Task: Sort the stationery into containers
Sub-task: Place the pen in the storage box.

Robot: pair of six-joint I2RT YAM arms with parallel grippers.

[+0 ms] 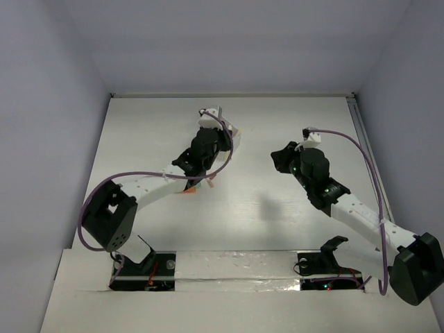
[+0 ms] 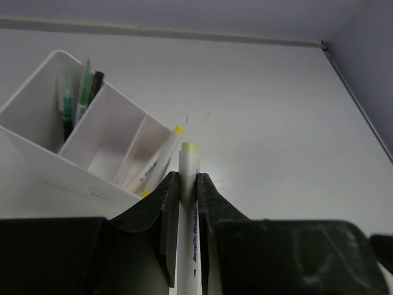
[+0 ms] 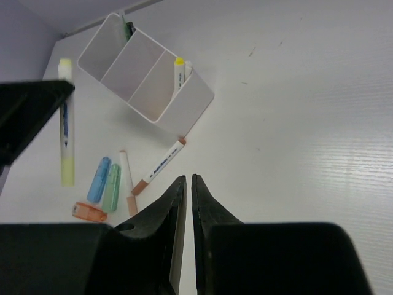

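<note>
**Item 1, left gripper (image 2: 188,184).** Jaws clenched on a yellow-capped pen (image 2: 189,152). The pen's long axis runs upright across the fingers. Its cap sticks up above the tips and its barrel hangs down below them.

**Item 2, box (image 2: 55,169).** White, three compartments, standing on the table (image 2: 276,110) ahead and to the left of those jaws.
- Far end compartment: green and dark pens.
- Middle compartment: looks bare.
- Nearest end compartment: yellow-tipped pens, leaning just left of the held pen's cap.

The held pen matches the nearest lot. The coming move likely turns on shifting it a little left over that compartment and lowering it in.

**Item 3, right gripper (image 3: 187,179).** Jaws drawn almost together, nothing between them. It hangs over bare table, well apart from the box. The left arm is the nearer one.

**Item 4, loose stock.** Lying on the table in front and to the left of the box:
- blue piece (image 3: 98,179), green piece (image 3: 112,187) and orange piece (image 3: 89,212), close together
- two white pens: one brown-ended (image 3: 158,167), lying slantwise toward the box corner, and one tan-tipped (image 3: 127,181) beside the green piece

None is sorted yet.
</note>
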